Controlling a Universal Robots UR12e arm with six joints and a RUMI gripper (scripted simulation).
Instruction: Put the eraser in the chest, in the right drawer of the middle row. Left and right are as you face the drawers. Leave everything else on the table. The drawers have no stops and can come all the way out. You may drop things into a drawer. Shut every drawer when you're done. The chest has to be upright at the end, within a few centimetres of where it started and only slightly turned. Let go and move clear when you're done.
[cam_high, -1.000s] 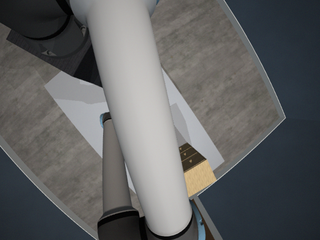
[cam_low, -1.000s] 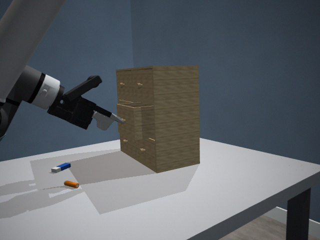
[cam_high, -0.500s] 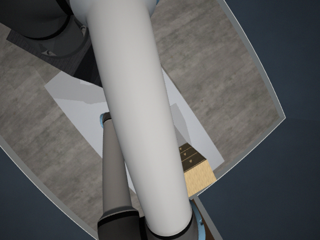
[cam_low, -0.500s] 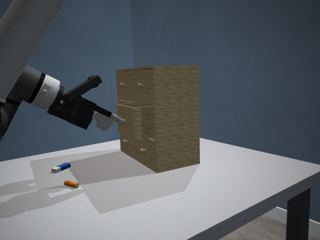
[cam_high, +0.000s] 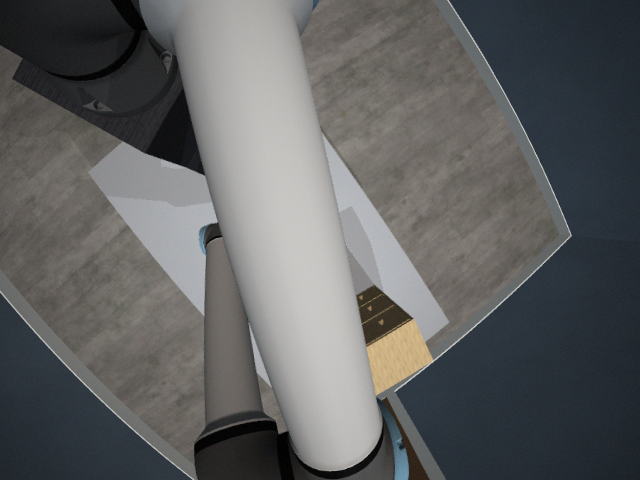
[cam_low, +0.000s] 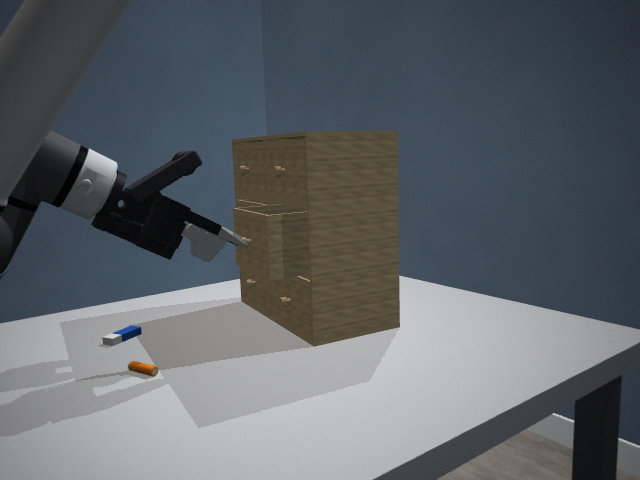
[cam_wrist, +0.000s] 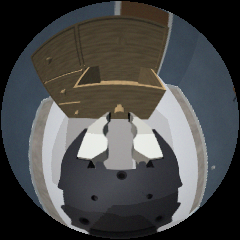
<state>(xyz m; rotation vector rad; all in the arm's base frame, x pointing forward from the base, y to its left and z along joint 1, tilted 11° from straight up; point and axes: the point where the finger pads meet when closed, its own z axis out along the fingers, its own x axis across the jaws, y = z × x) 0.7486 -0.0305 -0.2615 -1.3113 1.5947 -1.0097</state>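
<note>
The wooden chest (cam_low: 320, 232) stands upright on the white table; it also shows in the overhead view (cam_high: 392, 335). One middle-row drawer (cam_wrist: 120, 87), the one nearer the exterior camera, is pulled partly out and looks empty. My gripper (cam_low: 233, 239) is level with that drawer's front. In the wrist view its fingertips stand slightly apart on either side of the drawer's small knob (cam_wrist: 118, 107), open and no longer clamped on it. The blue and white eraser (cam_low: 122, 334) lies on the table to the left, well below and apart from the gripper.
An orange cylinder (cam_low: 143, 368) lies on the table just in front of the eraser. The other drawers look shut. My arm's thick link (cam_high: 273, 232) hides most of the table in the overhead view. The table edge runs along the right front.
</note>
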